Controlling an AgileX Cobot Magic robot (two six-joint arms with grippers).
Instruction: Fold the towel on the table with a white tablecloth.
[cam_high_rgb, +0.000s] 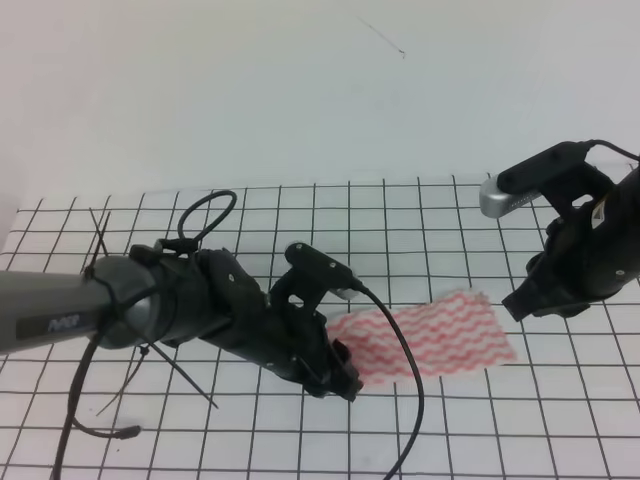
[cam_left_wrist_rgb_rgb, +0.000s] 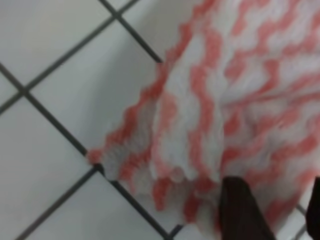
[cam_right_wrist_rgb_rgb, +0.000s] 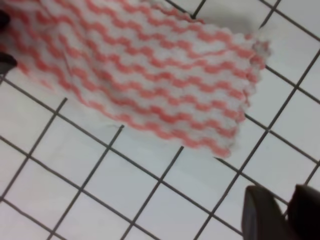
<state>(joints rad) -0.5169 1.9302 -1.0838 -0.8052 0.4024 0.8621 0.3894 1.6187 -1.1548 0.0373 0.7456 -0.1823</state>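
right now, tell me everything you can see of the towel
The towel is a thin white cloth with red-pink wavy stripes and scalloped edges. It lies mostly flat on the gridded tablecloth. Its left end is bunched and rumpled at the left gripper, whose fingers touch it. The right gripper is clear of it.

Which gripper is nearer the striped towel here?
Left. The left gripper is at the striped towel's near-left edge, its fingers over the cloth; the right gripper hovers just off its far-right corner.
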